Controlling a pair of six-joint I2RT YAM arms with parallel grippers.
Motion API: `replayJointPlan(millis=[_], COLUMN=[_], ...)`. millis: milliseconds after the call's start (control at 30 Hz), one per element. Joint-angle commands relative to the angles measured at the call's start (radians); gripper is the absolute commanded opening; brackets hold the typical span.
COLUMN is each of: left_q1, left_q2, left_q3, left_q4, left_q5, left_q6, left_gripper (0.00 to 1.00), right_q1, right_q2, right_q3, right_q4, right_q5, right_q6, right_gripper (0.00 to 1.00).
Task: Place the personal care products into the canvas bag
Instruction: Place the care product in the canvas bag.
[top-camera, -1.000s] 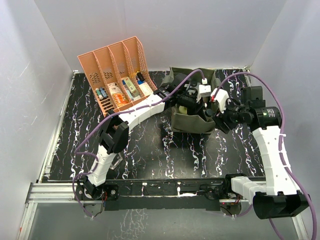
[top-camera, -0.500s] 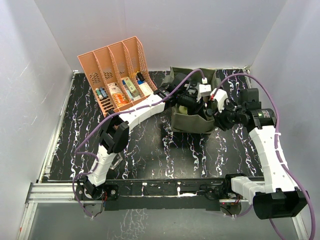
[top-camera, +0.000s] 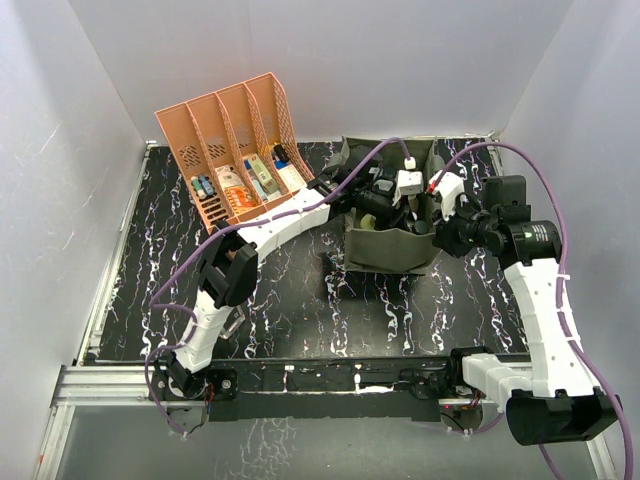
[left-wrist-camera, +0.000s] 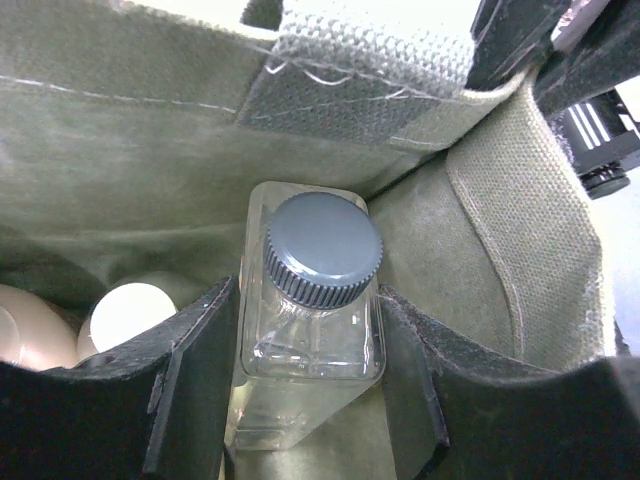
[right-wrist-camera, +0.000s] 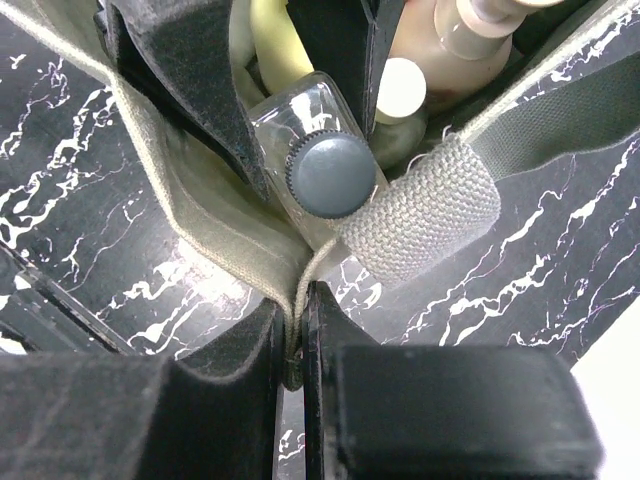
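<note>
The olive-green canvas bag (top-camera: 385, 252) stands at the centre back of the table. My left gripper (top-camera: 383, 200) reaches down inside it and is shut on the clear square bottle with a dark cap (left-wrist-camera: 318, 330), its fingers (left-wrist-camera: 200, 380) pressed on both sides. In the left wrist view a white cap (left-wrist-camera: 125, 312) and a tan bottle (left-wrist-camera: 28, 328) stand beside it in the bag (left-wrist-camera: 150, 170). My right gripper (top-camera: 442, 226) is shut on the bag's right rim (right-wrist-camera: 230, 240), next to a strap (right-wrist-camera: 420, 215). The right wrist view also shows the dark cap (right-wrist-camera: 331, 174), a tan pump bottle (right-wrist-camera: 465, 40) and a yellow bottle (right-wrist-camera: 262, 45).
A salmon-orange slotted rack (top-camera: 225, 125) stands at the back left and holds small flat boxes and tubes (top-camera: 245, 180). White walls close in the table on three sides. The left arm stretches across from the rack side to the bag.
My right gripper has drawn the bag's rim slightly up and to the right, and the bag mouth stands a little wider. My left gripper stays inside the bag.
</note>
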Motion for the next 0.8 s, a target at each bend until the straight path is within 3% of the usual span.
replayJointPlan(millis=[0, 467, 767], left_q1=[-0.051, -0.051, -0.053], left_q2=[0.019, 0.052, 0.063], left_q3=[0.024, 0.043, 0.053], left_q4=[-0.120, -0.103, -0.131], left_q5=[0.212, 0.278, 0.207], left_q6=[-0.009, -0.012, 0.034], left_gripper=[0.00, 0.00, 0.00], right_q1=[-0.002, -0.003, -0.002], right_q2=[-0.017, 0.091, 0.090], right_q3=[0.132, 0.288, 0.325], right_q4=[0.086, 0.065, 0.092], right_q5=[-0.059, -0.022, 0.003], right_q6=[0.028, 0.121, 0.192], right_gripper=[0.08, 0.08, 0.08])
